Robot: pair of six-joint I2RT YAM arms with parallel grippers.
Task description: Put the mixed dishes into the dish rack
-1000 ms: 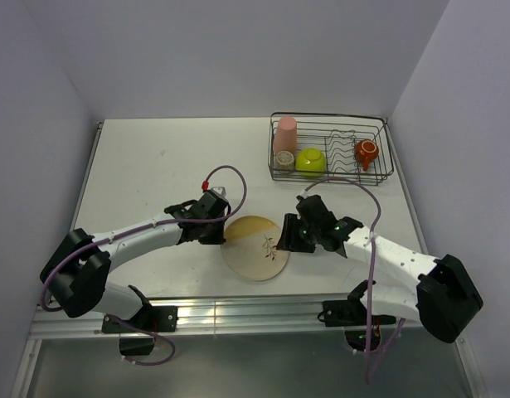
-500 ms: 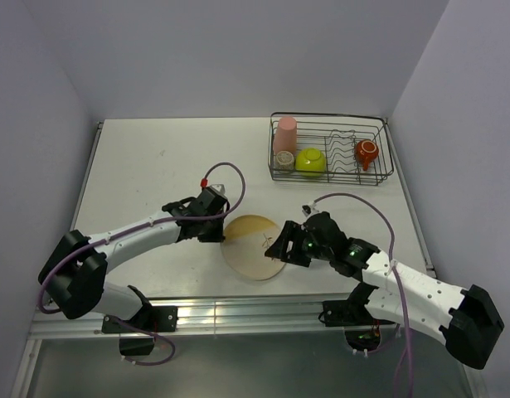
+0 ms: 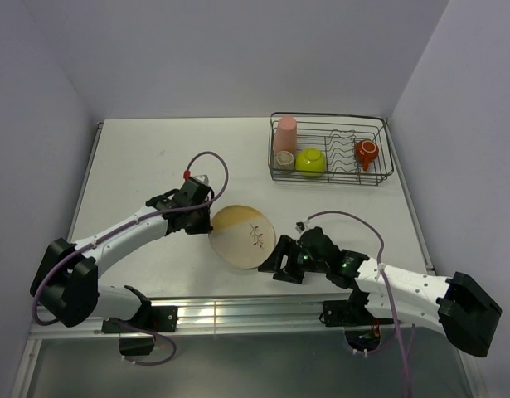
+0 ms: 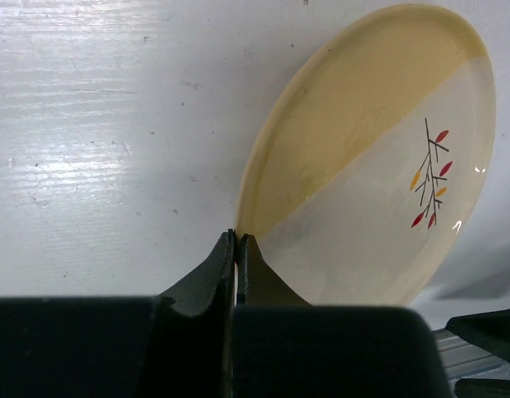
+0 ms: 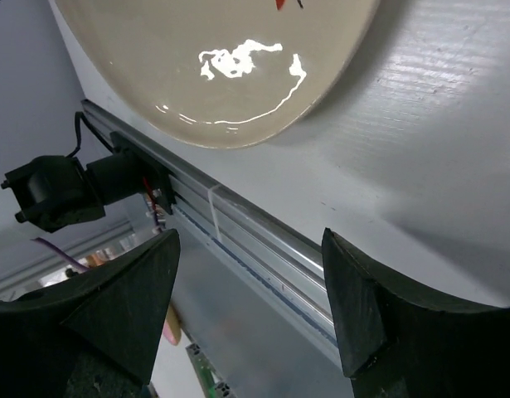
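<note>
the large pale-yellow plate with a twig motif [image 3: 242, 237] sits tilted over the white table [image 3: 147, 157] at the near middle. its left rim is pinched between the pressed-together jaws of the left gripper [image 4: 236, 250]. whether its right edge touches the table is hard to tell, since only a shadow shows under it. the right gripper [image 5: 248, 239] lies just beside the plate on its near-right side, jaws spread wide with nothing between them, and its camera crops off most of the plate. at the far right the rectangular dark wire dish rack [image 3: 379, 159] holds an upright pink tumbler [image 3: 285, 134], a tiny greyish-beige cup [image 3: 284, 162] partly screened by wires, a lime-green bowl [image 3: 311, 161] and, further right, a small orange mug [image 3: 366, 152].
</note>
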